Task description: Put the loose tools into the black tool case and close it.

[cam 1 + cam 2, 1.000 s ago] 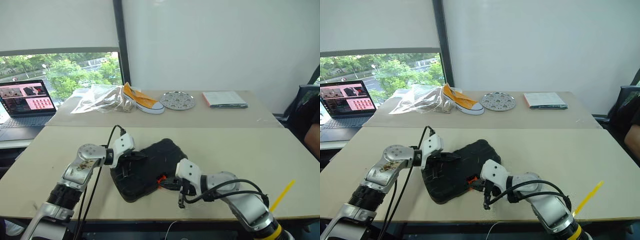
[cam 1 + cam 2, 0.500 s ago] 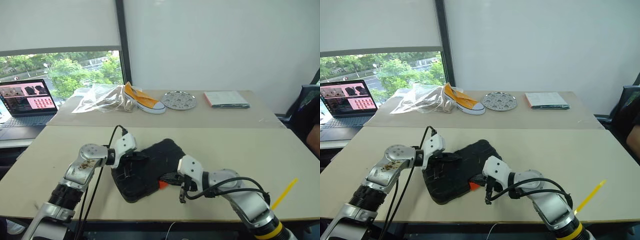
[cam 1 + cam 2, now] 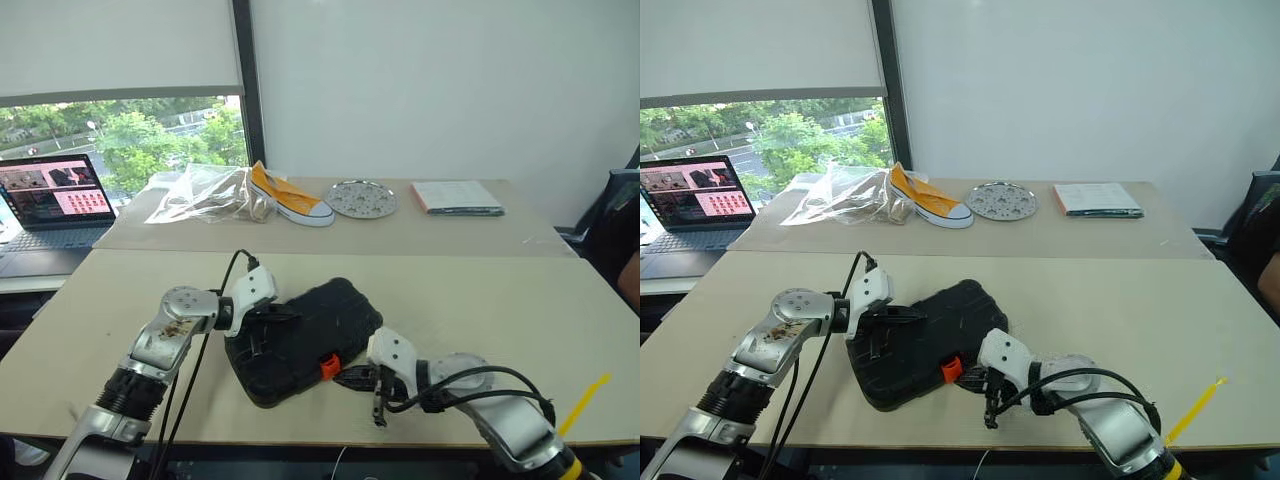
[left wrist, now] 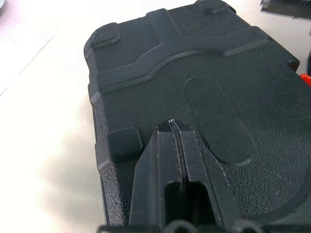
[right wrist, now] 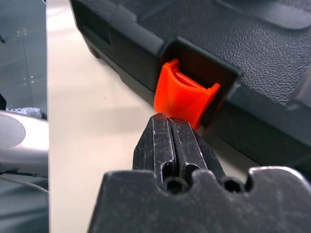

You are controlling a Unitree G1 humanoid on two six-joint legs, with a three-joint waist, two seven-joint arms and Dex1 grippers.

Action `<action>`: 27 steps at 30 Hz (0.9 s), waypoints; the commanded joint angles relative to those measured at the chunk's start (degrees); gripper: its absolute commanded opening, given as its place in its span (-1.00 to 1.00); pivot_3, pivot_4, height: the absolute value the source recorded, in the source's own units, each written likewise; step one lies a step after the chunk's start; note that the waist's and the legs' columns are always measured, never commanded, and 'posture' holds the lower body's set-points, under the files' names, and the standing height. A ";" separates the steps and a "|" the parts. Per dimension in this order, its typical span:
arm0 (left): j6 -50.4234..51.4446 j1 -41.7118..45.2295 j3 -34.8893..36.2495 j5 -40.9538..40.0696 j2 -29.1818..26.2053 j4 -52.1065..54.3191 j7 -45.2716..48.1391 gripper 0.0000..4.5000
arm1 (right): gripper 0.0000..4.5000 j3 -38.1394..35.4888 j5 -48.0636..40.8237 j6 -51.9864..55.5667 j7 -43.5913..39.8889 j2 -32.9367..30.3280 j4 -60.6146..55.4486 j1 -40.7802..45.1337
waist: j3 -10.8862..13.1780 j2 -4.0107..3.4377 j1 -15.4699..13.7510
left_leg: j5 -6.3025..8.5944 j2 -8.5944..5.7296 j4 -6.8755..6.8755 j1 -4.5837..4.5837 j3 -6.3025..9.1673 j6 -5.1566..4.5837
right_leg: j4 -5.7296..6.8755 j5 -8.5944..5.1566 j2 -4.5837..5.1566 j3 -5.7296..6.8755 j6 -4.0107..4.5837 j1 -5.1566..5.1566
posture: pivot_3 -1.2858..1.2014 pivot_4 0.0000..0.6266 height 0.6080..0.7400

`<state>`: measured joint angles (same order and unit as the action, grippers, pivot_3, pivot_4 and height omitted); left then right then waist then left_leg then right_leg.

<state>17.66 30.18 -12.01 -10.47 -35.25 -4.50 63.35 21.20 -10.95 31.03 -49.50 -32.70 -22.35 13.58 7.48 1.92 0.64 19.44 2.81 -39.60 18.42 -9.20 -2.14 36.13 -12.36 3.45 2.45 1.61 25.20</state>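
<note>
The black tool case (image 3: pixel 305 335) lies shut on the near table, textured lid up, its small orange latch (image 3: pixel 327 366) on the front edge standing out from the case. My left gripper (image 3: pixel 272 316) is shut, its tips resting on the lid (image 4: pixel 214 97) near the left corner. My right gripper (image 3: pixel 345 377) is shut, low on the table in front of the case. In the right wrist view its tips (image 5: pixel 170 126) sit just under the orange latch (image 5: pixel 184 97). The loose tools are out of view.
A laptop stands left of the tables. On the far table stand a crumpled plastic bag (image 3: pixel 205 195), a yellow shoe (image 3: pixel 288 200), a round metal plate (image 3: pixel 360 199) and a booklet (image 3: pixel 457 197). A yellow strip (image 3: pixel 583 392) sticks up from my right arm.
My right gripper has sunk towards the table and moved a little right along the case's front edge. The orange latch now shows clear of it. The left gripper stays on the lid.
</note>
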 commanded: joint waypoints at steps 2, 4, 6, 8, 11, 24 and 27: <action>3.88 -3.21 -3.69 2.91 -0.82 -3.32 0.32 -1.00 | -0.98 -0.46 1.44 -3.25 1.38 2.02 1.07 2.72 | 0.01 0.00 0.05 | 0.00 0.00 0.00 0.00 -0.01 0.00 | -0.01 0.00 0.01 -0.01 0.00 0.01 | 0.03 -0.52 1.00; 3.92 -3.16 -3.72 2.91 -0.88 -3.47 0.34 -1.00 | -0.98 -0.75 1.36 -3.01 1.47 2.67 1.19 3.36 | 0.01 -0.01 0.09 | 0.00 0.00 0.00 0.00 -0.01 0.00 | 0.00 0.00 0.02 -0.01 0.01 0.01 | 0.03 -0.52 1.00; 3.97 -3.32 -3.80 2.93 -0.90 -3.45 0.27 -1.00 | -0.98 -1.10 0.92 -2.74 1.38 3.29 0.67 3.66 | 0.01 -0.01 0.08 | 0.00 0.01 0.00 0.00 -0.01 0.00 | 0.01 0.00 0.03 -0.02 0.01 0.02 | 0.03 -0.52 1.00; 4.08 -3.39 -3.98 3.01 -0.86 -3.59 0.24 -1.00 | -0.98 -1.29 0.63 -2.23 1.25 3.60 0.08 3.91 | 0.01 -0.02 0.11 | 0.00 0.03 0.01 0.00 -0.01 0.01 | 0.01 0.00 0.03 -0.02 0.01 0.02 | 0.03 -0.52 1.00; 4.29 -3.54 -4.38 3.24 -0.88 -3.77 0.27 -1.00 | -0.98 -1.56 0.28 -1.45 1.17 3.74 -0.88 4.21 | 0.02 -0.02 0.13 | 0.00 0.03 0.01 0.00 0.00 0.02 | 0.01 0.01 0.05 -0.02 0.01 0.03 | 0.03 -0.52 1.00; -1.60 -7.69 -2.61 3.26 -2.99 -5.32 1.35 -1.00 | -0.98 -4.55 -1.41 -1.71 0.55 2.43 -2.90 3.93 | 0.02 -0.02 0.42 | -0.08 0.06 0.27 -0.03 -0.02 0.18 | -0.01 0.06 0.09 -0.12 0.11 0.03 | 0.03 -0.52 1.00; -2.73 -8.58 -2.36 3.53 -3.11 -5.92 1.28 -1.00 | -0.98 -5.73 -2.51 -2.01 0.90 2.85 -3.22 4.37 | 0.01 -0.02 0.81 | -0.15 0.06 0.59 -0.07 -0.06 0.30 | -0.03 0.06 0.06 -0.17 0.12 -0.02 | 0.03 -0.52 1.00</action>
<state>12.97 26.80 -9.92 -10.71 -37.23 -4.73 63.12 19.42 -12.07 31.41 -50.03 -30.92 -22.49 15.76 7.49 1.90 1.45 19.25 2.87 -38.92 18.32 -9.25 -1.78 36.10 -12.31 3.49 2.27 1.73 25.17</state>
